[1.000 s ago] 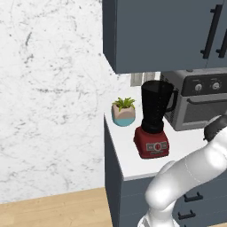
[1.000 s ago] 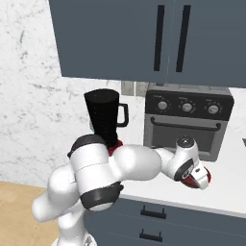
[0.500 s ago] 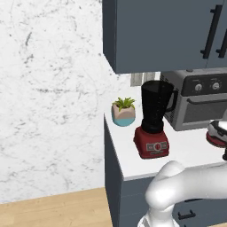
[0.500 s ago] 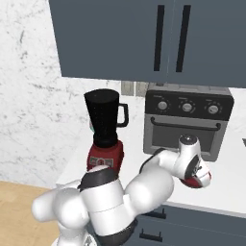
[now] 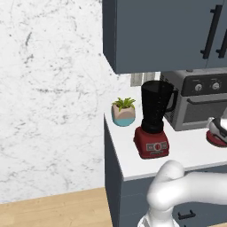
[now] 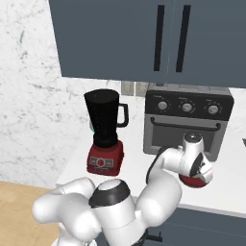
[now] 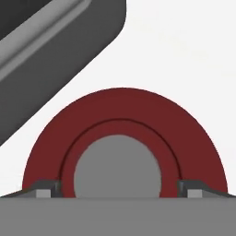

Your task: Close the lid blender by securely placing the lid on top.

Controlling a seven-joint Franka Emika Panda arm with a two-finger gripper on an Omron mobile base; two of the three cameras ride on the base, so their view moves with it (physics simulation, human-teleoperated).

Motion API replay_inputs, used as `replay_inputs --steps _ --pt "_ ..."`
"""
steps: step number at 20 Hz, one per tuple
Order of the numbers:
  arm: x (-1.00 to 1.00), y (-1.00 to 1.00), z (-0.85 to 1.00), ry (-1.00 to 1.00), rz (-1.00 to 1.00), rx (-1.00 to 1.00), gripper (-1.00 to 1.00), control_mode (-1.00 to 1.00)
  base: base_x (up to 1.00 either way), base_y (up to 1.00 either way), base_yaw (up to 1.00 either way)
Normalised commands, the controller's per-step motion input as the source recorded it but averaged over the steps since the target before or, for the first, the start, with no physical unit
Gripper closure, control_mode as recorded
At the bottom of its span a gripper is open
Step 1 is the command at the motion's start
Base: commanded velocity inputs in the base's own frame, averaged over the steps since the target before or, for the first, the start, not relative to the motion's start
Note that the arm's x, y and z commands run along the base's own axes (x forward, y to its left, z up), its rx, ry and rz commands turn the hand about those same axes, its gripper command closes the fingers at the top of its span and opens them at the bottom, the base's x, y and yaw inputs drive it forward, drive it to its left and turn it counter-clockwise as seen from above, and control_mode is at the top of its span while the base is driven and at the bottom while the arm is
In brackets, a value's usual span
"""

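Note:
The blender (image 5: 154,116) stands on the counter, a dark jar with an open top on a red base (image 6: 105,158). To its right, in front of the toaster oven, the red lid (image 6: 193,181) lies flat on the counter. In the hand view the lid (image 7: 124,113) is very close, with its grey centre cap (image 7: 117,168) in the middle. My gripper (image 7: 117,190) hangs directly over it and is open; its fingertips (image 7: 44,189) stand wide apart over the red ring, on either side of the cap. The hand (image 5: 218,128) hides most of the lid (image 5: 216,140) in the left base view.
A grey toaster oven (image 6: 188,120) with knobs stands right behind the lid. A small potted plant (image 5: 123,111) sits left of the blender near the wall. Dark cabinets (image 5: 164,31) hang above the white counter (image 5: 128,162). My elbow (image 6: 113,202) bulks low in front.
The arm's elbow and upper links have sunk lower in both base views. The hand has stayed over the lid beside the oven. Blender and lid have not moved.

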Motion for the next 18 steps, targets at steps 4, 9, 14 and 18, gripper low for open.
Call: replay_inputs --steps 4,9,14,18 --pt "0.29 -0.01 -0.22 0.00 0.11 0.03 -1.00 -1.00 0.00 0.00 0.00" --pt "0.15 0.00 -0.52 0.02 0.10 0.00 -1.00 -1.00 0.00 0.00 0.00" --pt "-0.11 0.00 -0.71 0.01 0.09 0.00 -1.00 -1.00 0.00 0.00 0.00" --pt "-0.49 0.00 -0.76 0.00 0.07 0.00 -1.00 -1.00 0.00 0.00 0.00"
